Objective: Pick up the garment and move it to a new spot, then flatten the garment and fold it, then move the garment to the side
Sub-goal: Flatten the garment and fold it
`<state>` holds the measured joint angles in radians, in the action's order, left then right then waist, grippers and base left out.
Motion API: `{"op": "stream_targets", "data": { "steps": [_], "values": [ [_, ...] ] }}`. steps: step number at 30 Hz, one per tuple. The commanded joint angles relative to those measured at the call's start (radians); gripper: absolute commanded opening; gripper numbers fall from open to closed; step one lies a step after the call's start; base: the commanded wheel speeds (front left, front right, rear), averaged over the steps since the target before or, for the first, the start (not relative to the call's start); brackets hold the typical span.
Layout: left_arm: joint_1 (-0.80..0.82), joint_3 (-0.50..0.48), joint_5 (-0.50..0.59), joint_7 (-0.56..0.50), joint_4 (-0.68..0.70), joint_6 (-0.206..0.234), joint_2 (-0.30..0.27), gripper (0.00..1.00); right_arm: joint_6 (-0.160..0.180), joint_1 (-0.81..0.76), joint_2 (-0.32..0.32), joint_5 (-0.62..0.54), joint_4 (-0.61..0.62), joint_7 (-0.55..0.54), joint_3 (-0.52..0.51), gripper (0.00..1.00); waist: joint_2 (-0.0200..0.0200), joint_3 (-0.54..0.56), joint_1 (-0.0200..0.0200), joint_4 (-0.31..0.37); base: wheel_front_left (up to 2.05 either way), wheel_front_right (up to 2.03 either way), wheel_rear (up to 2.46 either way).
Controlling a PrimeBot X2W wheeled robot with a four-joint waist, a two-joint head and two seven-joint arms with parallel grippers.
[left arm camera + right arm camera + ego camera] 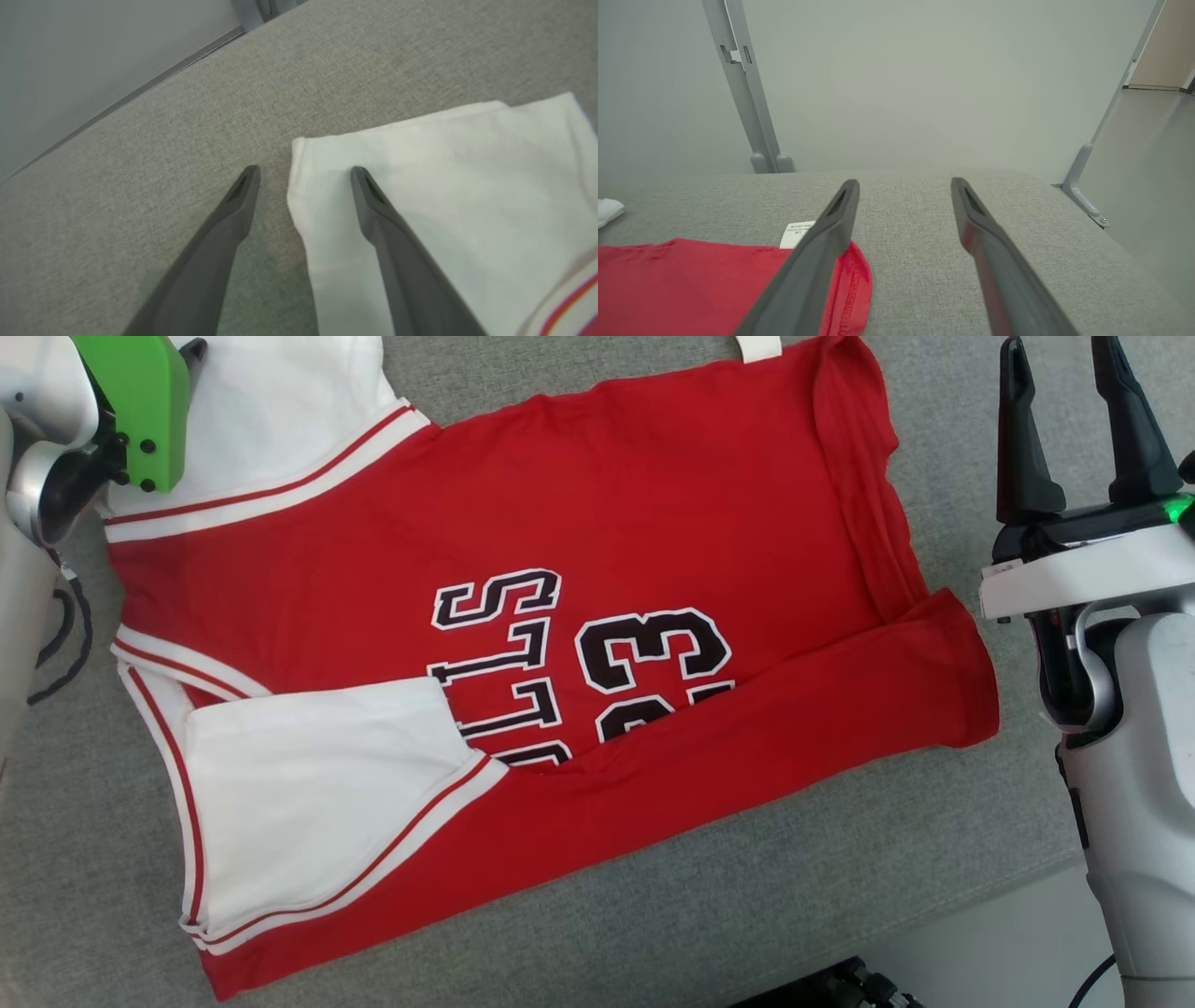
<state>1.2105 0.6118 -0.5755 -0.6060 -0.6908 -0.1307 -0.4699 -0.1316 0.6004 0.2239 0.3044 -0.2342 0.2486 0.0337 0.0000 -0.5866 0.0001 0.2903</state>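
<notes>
The garment (653,504) is a red jersey with white sleeves and a black "23" print, spread on the grey cloth table (747,915) with its near edge folded up over the front. My left gripper (304,170) is open above a white sleeve (467,186): one finger is over the sleeve, the other over bare table. My right gripper (1060,355) stands open to the right of the garment, touching nothing. In the right wrist view the right gripper (904,183) hovers past the garment's red hem corner (691,280), where a white label (796,233) shows.
The table's edge (980,905) runs across the lower right, with pale floor and a dark object (840,989) below it. Grey frame posts (742,93) and a wall stand behind the table. A black cable (65,644) hangs by my left arm.
</notes>
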Motion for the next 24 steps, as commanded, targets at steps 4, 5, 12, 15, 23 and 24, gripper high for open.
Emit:
{"op": "stream_targets", "data": {
  "steps": [4,5,12,15,23,24],
  "values": [
    [0.032,0.012,-0.015,0.005,-0.04,0.002,-0.016,1.0,0.002,0.021,0.005,-0.004,-0.01,0.008,-0.004,1.0,0.0,-0.023,-0.0001,0.017,0.0,0.0,0.0],
    [0.034,0.014,-0.016,0.007,-0.049,0.002,-0.016,1.0,0.002,0.022,0.005,-0.004,-0.011,0.008,-0.005,1.0,0.0,-0.025,-0.0001,0.018,0.0,0.0,0.0],
    [0.035,0.047,-0.063,-0.016,-0.082,0.002,-0.003,0.65,0.002,0.028,0.003,-0.008,-0.022,0.01,0.0,1.0,0.0,-0.032,-0.0001,0.019,0.0,0.0,0.0],
    [0.027,0.064,-0.089,-0.014,-0.076,0.001,0.002,0.0,0.002,0.028,0.01,-0.008,-0.033,0.011,-0.005,1.0,0.0,-0.027,-0.0001,0.008,0.0,0.0,0.0],
    [0.0,0.116,-0.156,0.154,0.007,0.001,0.018,0.0,0.002,0.053,0.077,0.001,-0.046,-0.045,0.019,1.0,0.0,0.038,-0.0001,-0.083,0.0,0.0,0.0],
    [-0.008,0.123,-0.166,0.181,0.023,0.001,0.029,0.0,0.002,0.055,0.087,0.001,-0.048,-0.057,0.022,1.0,0.0,0.05,-0.0001,-0.099,0.0,0.0,0.0]
  ]
}}
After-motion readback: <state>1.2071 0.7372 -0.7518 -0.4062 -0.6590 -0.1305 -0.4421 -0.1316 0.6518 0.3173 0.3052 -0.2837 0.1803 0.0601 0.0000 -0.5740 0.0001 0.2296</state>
